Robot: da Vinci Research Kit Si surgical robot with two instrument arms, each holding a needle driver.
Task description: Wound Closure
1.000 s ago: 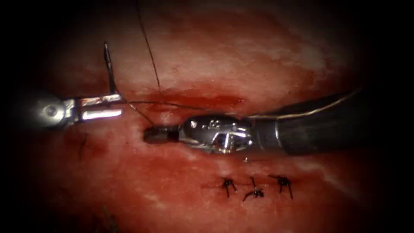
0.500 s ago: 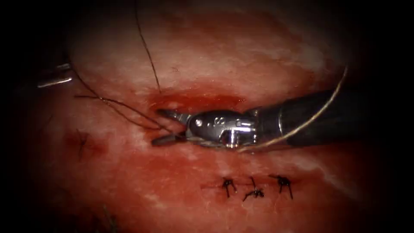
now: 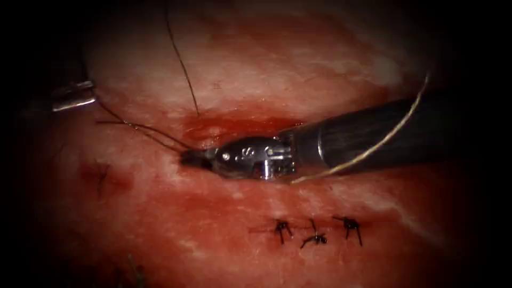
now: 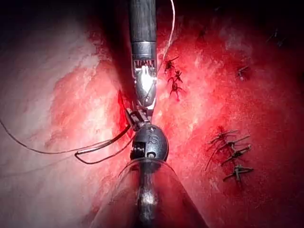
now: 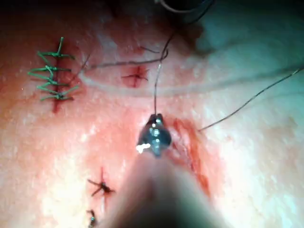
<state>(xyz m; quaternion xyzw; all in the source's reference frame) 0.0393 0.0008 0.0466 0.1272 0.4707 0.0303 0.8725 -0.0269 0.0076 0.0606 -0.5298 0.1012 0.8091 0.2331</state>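
My right tool (image 3: 188,158) lies across the tissue (image 3: 256,69) just below the red cut (image 3: 240,125). Its jaws are shut on the dark thread (image 3: 144,129) at the cut's left end, as the right wrist view (image 5: 156,118) and the left wrist view (image 4: 135,116) also show. From there two strands run up and to the left, to my left tool (image 3: 90,97) at the dim left edge. Its jaws are shut, as when they held the needle a second ago. The needle itself is lost in the shadow there and is not in the tissue.
Another strand (image 3: 184,69) rises from the cut toward the top. Three tied stitches (image 3: 314,232) sit below the right tool's shaft (image 3: 373,138). Older rows of stitches (image 4: 232,154) (image 5: 52,76) lie farther off. Red fluid pools in the cut.
The left tool moved up and left to the edge, drawing thread after it. The right tool's jaws opened around the strands half a second ago and are now shut on them.
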